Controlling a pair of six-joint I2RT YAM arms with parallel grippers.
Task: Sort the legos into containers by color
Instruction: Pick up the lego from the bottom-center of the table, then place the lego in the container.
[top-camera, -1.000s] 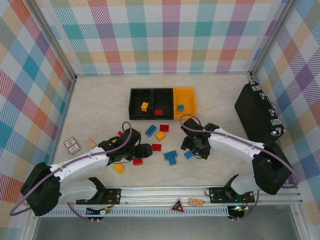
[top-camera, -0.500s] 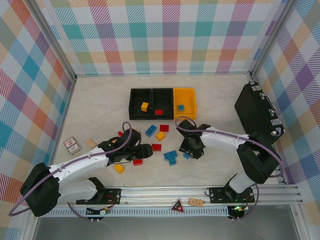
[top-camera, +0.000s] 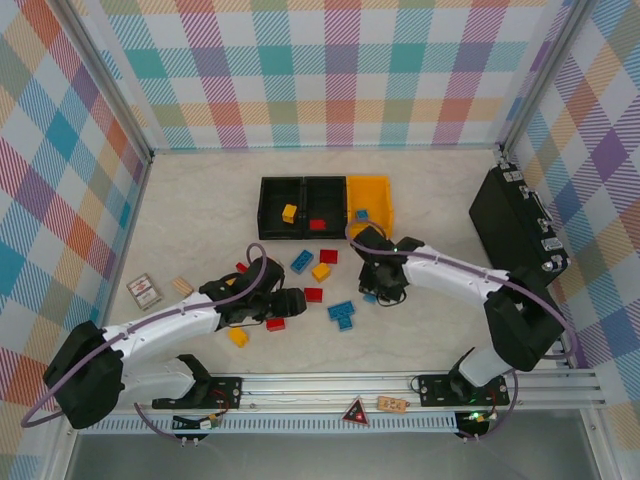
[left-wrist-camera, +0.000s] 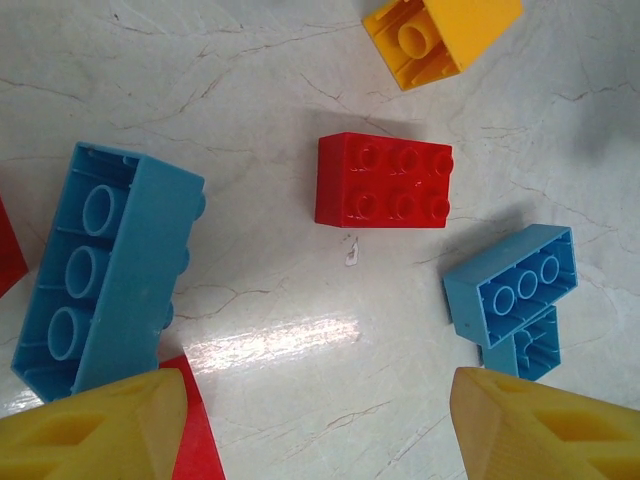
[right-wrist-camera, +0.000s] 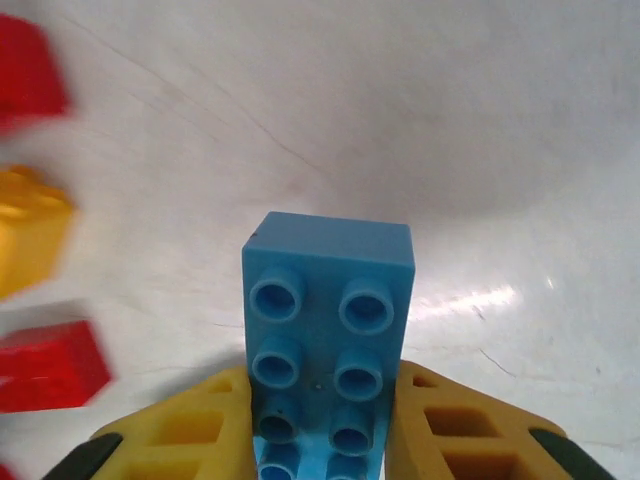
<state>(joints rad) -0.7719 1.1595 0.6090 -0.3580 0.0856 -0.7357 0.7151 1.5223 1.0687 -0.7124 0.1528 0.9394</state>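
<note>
1. right gripper (right-wrist-camera: 325, 440): the jaws are closed narrow on a blue brick (right-wrist-camera: 328, 320), one finger flat on each long side. the brick's long axis runs straight out from between the fingertips, studs toward the wrist camera.
2. left gripper (left-wrist-camera: 320, 430): the jaws stand wide apart with nothing between them, only bare table.
3. ahead of the left jaws, a little right of their midline and near: a red brick (left-wrist-camera: 384, 181), flat, studs up. its long axis lies parallel to the line joining the two fingertips, so the jaws would close on its short ends. judgement: a wrist turn would give a grip across the narrow sides.
4. left of that midline: a long blue brick (left-wrist-camera: 105, 275) on its side. right of it: a blue pair (left-wrist-camera: 515, 290).
5. farther: the yellow-orange bin (top-camera: 385, 190), one blue piece in it, sits near the right gripper on the back-wall side. the right arm is nearer it. judgement: carry the brick over the near wall and release.
6. the middle black bin (top-camera: 326, 181) holds red, and lies well beyond the left jaws.
</note>
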